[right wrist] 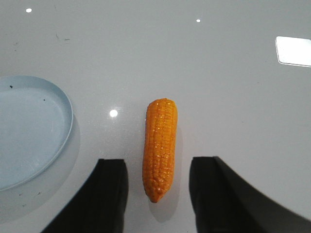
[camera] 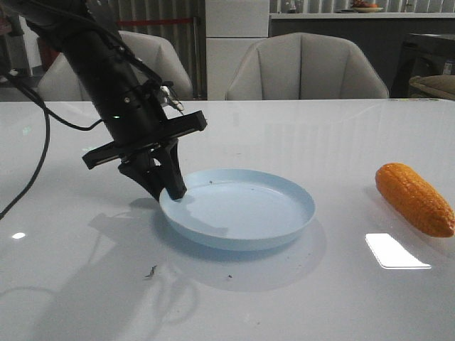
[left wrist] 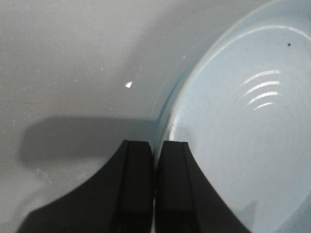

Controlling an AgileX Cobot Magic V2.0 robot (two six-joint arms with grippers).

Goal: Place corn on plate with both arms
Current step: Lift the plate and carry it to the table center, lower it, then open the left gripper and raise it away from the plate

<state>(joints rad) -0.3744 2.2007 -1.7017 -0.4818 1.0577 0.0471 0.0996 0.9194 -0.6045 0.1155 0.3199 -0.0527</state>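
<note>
The pale blue plate [camera: 245, 209] sits at the table's middle. My left gripper [camera: 171, 190] comes down on its left rim and is shut on it; in the left wrist view the two black fingers [left wrist: 138, 160] pinch the plate [left wrist: 243, 136] edge, one inside and one outside. The orange corn [camera: 414, 198] lies on the table at the far right, apart from the plate. In the right wrist view my right gripper [right wrist: 159, 163] hangs open above the corn [right wrist: 160, 145], its tapered tip between the fingers without touching them. The plate [right wrist: 29, 126] lies off to one side there.
Two pale chairs [camera: 306, 67] stand behind the table's far edge. The left arm's black cable [camera: 35, 153] hangs over the table's left side. A bright light reflection [camera: 397, 251] lies in front of the corn. Small dark crumbs [camera: 151, 271] dot the table near the plate.
</note>
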